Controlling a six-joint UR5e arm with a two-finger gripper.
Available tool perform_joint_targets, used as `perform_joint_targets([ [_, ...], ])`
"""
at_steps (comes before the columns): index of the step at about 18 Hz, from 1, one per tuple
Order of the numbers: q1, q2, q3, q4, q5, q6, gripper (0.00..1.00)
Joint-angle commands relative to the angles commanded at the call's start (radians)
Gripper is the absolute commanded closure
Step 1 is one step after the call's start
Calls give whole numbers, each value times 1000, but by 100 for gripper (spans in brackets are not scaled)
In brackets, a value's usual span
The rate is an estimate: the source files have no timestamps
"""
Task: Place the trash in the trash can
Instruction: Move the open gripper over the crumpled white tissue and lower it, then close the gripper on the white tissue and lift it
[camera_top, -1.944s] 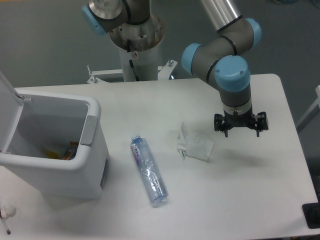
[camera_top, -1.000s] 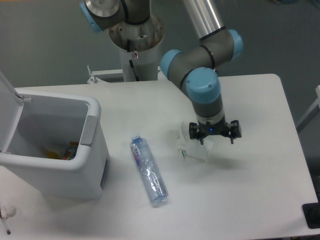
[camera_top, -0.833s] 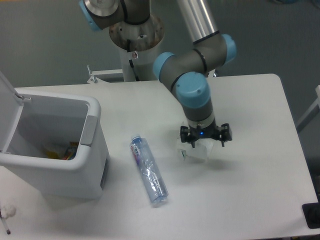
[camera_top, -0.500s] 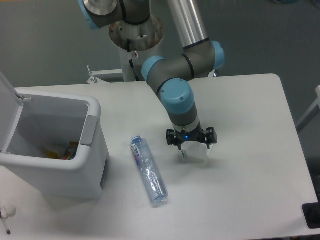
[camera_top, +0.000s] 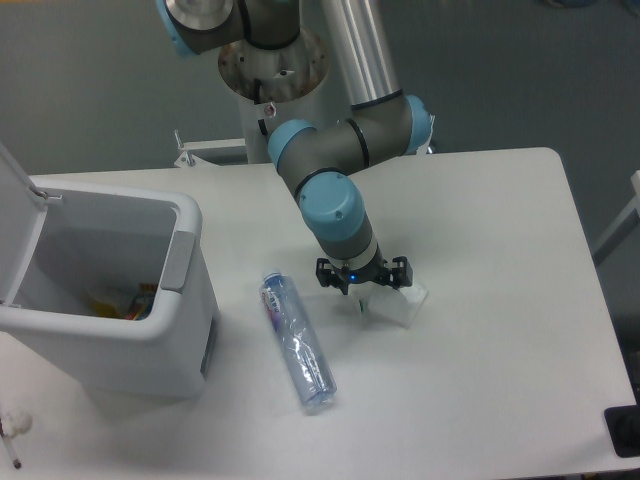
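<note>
The clear plastic bottle (camera_top: 297, 343) with a blue cap lies on the white table, pointing from upper left to lower right, between the bin and the gripper. The whitish translucent wrapper (camera_top: 397, 307) lies on the table to the right of the bottle, partly hidden under the gripper. My gripper (camera_top: 362, 279) hangs open just above the wrapper's left part, its fingers spread to either side, holding nothing. The light-grey trash can (camera_top: 120, 300) stands at the left with its white lid raised; some colourful trash lies inside.
The robot's base column (camera_top: 272, 95) stands at the table's back middle. A small white object (camera_top: 12, 428) lies near the front left corner. A dark item (camera_top: 622, 430) sits at the front right edge.
The gripper has swept left and slightly down from the table's right side to above the wrapper, staying open. The bottle, wrapper and bin have not moved.
</note>
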Motion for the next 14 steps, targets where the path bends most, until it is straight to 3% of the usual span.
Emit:
perform_joint_targets([
  [3,21,-5,37,0,-28,-57,99],
  [10,89,-2,54,0,-48,-57,100],
  [14,141,12,112,-2,-155,-77,100],
])
